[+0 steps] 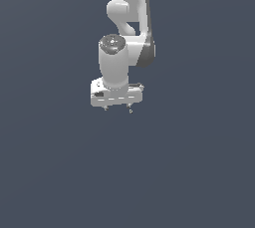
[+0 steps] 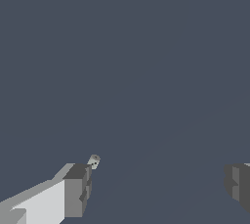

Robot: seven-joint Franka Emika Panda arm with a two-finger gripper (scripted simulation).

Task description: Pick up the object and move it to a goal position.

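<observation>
My arm (image 1: 124, 28) hangs over a plain dark grey floor (image 1: 199, 172). My gripper (image 1: 117, 107) is released, fingers spread wide apart, nothing between them. The wrist view shows one finger (image 2: 77, 189) with the object (image 2: 93, 161), a tiny pale speck, just beside its tip. In the exterior view, a pale dot sits just under one fingertip; too small to tell more.

Both renders are dim and flat, without shadows or glare; edges look coarse and pixelated, not blurred.
</observation>
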